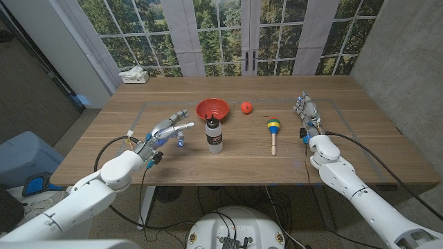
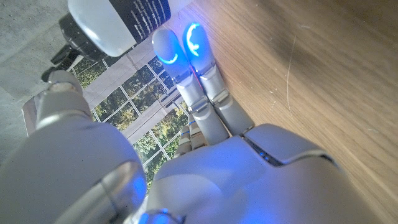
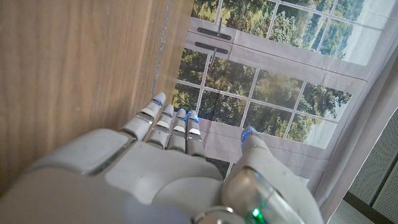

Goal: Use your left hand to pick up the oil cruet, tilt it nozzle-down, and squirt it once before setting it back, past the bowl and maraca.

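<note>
Wooden tabletop (image 1: 346,149): left robot hand (image 1: 166,129) partly open, empty, near oil cruet (image 1: 214,134); right robot hand (image 1: 307,115) open, empty.

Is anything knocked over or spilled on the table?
No, nothing stands out. The oil cruet stands upright, the red bowl sits right way up, and the maraca just lies on its side. No spill shows on the table.

A workspace: printed backdrop of tall paned glass doors (image 1: 239,34) facing trees behind a long wooden table (image 1: 346,138), bare concrete wall (image 1: 401,62) beside it.
</note>
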{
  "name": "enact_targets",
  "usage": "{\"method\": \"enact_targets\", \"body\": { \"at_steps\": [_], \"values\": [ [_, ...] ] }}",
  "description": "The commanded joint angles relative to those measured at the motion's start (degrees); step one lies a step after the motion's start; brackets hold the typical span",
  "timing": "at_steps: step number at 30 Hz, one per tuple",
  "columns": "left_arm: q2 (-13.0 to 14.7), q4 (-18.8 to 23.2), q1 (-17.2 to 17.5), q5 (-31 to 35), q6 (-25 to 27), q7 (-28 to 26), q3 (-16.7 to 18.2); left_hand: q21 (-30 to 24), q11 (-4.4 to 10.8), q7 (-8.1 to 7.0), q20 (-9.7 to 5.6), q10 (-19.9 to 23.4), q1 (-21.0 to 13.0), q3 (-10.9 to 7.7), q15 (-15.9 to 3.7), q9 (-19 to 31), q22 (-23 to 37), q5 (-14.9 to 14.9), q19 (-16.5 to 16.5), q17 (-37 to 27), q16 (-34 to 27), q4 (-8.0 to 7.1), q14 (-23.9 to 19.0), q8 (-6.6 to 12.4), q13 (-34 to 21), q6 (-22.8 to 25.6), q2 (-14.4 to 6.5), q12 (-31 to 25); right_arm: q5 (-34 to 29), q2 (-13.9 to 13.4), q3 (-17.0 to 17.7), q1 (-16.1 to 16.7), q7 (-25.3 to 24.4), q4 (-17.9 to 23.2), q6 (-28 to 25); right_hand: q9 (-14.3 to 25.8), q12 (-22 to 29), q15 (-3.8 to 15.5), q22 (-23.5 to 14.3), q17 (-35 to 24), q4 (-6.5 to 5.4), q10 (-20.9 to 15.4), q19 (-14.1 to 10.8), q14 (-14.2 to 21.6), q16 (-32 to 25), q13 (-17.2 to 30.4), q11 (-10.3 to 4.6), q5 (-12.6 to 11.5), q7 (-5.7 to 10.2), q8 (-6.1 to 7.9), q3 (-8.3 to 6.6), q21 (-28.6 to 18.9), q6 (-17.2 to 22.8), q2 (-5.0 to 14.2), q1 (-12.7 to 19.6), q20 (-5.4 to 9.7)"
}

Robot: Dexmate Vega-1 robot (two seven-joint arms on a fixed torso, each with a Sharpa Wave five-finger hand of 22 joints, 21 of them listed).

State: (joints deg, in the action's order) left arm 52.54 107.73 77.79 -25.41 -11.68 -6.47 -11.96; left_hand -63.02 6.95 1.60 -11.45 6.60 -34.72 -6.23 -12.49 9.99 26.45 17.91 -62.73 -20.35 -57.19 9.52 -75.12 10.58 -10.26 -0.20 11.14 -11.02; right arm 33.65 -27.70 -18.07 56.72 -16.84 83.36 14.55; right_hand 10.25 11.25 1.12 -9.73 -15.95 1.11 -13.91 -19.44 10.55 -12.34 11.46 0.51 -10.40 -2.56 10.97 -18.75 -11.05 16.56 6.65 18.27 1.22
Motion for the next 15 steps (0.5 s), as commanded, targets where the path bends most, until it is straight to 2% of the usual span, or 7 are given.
{"method": "enact_targets", "body": {
  "at_steps": [1,11,15],
  "values": [
    [0.6,1.7,3.6,0.1,-0.6,0.3,1.5,0.2,0.32,0.14,-0.95,0.0,-0.9,0.51,0.01,0.2,0.2,0.4,0.3,-0.4,0.0,0.12,-0.1,0.02,-0.3,-0.4,0.0,0.1,-0.2,-0.6,0.5,1.2,-1.4,1.6,-0.6,0.2,0.0,-0.36,-0.1,-0.1,0.38,0.0,-0.1,0.5,-0.3,0.1,-0.1,0.1,0.06,0.02,-0.09,-0.3,-0.1,-0.2,0.4,-0.05],
    [0.8,2.0,4.1,1.2,-0.1,0.3,1.7,0.2,0.52,-0.21,-0.96,0.6,-1.7,1.41,-0.02,0.2,0.0,0.8,0.5,-0.8,0.1,0.01,0.0,0.13,-0.3,-0.3,-0.3,-0.2,-0.6,-0.7,0.6,2.7,-2.0,3.1,-0.1,0.2,0.1,-0.36,-0.1,-0.1,0.5,0.0,-0.1,0.4,-0.3,0.1,-0.02,0.1,0.07,0.02,0.04,-0.3,-0.1,-0.13,0.2,-0.1],
    [1.0,2.1,3.8,2.0,0.2,0.5,1.6,-0.4,1.51,-0.51,-0.86,4.7,-3.4,1.95,0.1,0.2,-0.8,1.3,-1.0,2.8,2.9,-0.69,-1.2,0.68,-0.3,1.7,-2.0,-1.2,-1.1,-0.9,0.7,3.5,-2.4,3.8,0.2,0.2,0.1,-0.5,-0.2,-0.1,0.54,0.0,-0.2,0.5,-0.3,0.1,0.06,0.1,-0.04,0.02,0.07,-0.3,-0.1,-0.11,0.1,-0.13]
  ]
}}
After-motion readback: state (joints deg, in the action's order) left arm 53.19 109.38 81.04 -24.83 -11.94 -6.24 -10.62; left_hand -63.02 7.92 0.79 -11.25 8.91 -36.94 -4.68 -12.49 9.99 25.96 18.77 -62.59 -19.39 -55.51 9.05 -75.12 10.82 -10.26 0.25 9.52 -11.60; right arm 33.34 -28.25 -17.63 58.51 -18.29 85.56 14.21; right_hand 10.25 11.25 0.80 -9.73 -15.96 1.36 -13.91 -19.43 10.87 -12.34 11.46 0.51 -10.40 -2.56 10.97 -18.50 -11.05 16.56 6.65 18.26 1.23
